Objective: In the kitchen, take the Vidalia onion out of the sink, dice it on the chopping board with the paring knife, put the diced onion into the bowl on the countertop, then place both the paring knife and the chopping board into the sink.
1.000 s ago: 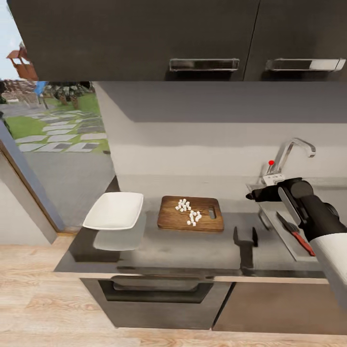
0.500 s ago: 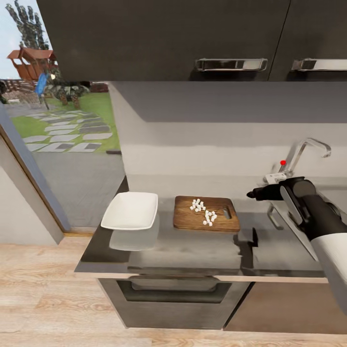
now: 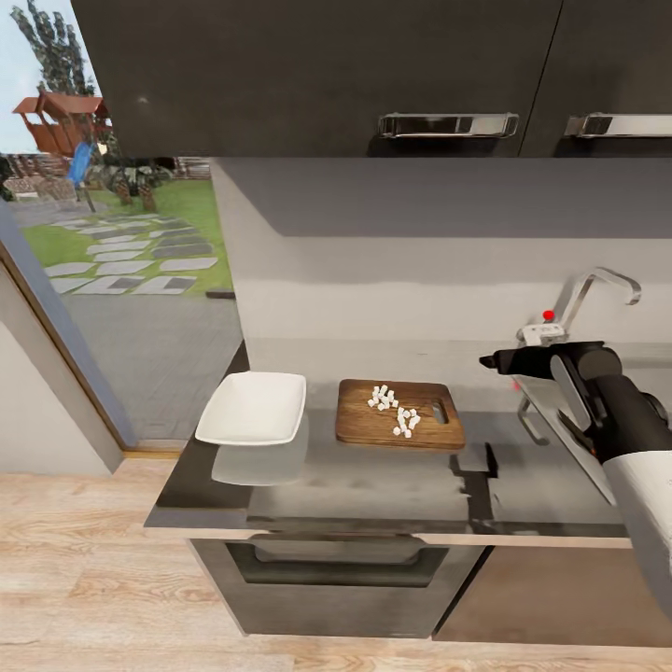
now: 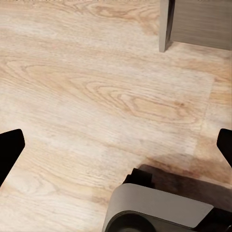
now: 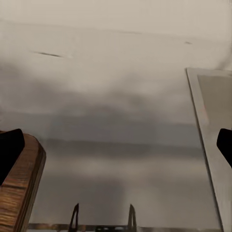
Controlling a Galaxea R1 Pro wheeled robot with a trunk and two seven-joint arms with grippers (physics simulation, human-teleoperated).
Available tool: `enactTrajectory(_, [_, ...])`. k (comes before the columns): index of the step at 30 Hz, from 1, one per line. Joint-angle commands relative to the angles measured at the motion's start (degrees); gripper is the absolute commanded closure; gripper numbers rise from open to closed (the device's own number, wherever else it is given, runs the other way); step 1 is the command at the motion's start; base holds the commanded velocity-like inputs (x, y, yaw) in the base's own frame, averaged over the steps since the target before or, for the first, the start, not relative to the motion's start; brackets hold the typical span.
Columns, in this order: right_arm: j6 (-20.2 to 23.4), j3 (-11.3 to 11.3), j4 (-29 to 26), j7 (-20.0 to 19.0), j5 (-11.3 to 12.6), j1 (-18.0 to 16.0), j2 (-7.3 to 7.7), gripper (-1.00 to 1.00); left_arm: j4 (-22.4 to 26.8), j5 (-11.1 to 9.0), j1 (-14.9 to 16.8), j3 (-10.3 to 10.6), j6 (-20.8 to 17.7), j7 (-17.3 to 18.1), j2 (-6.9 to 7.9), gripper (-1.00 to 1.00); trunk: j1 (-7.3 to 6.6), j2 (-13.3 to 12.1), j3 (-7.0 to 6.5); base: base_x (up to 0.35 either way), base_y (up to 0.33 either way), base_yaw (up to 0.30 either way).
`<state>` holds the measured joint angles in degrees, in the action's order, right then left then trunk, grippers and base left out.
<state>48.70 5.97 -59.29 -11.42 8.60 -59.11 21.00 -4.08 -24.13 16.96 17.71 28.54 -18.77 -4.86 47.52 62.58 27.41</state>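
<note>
Your left gripper hangs low over the floor, fingers wide w/ nothing between. Your right gripper, raised a bit since 0.5 s ago, floats over the countertop btw board & sink, wide & empty. Diced onion sits mid-board, bowl empty at the left end. Dice transfer is next, I'd say

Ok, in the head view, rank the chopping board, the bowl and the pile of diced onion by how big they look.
Largest to smallest:
1. chopping board.
2. bowl, somewhat smaller.
3. diced onion, the small white pile on the board, clearly the smallest.
</note>
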Motion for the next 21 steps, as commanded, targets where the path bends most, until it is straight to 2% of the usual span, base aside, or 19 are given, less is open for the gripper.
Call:
enactTrajectory(1, [0.2, 0.1, 0.0, 0.2, 0.4, 0.0, -0.08, -1.0, -0.2, -0.3, 0.1, 0.5, 0.3, 0.1, -0.04, -1.0, 0.0, 0.0, 0.06, 0.0, 0.0, 0.0])
enactTrajectory(6, [0.2, 0.3, 0.4, 0.3, 0.2, 0.0, -1.13, -1.0, -0.2, -0.3, 0.1, 0.5, 0.2, 4.0, 0.02, -1.0, 0.0, 0.0, 0.06, 0.0, 0.001, 0.0])
enactTrajectory(21, [0.3, 0.2, 3.1, 0.7, -0.1, 0.0, -1.22, -1.0, -0.3, -0.3, 0.1, 0.5, 0.1, 4.7, 0.14, -1.0, 0.0, 0.0, 0.06, 0.0, 0.187, 0.0])
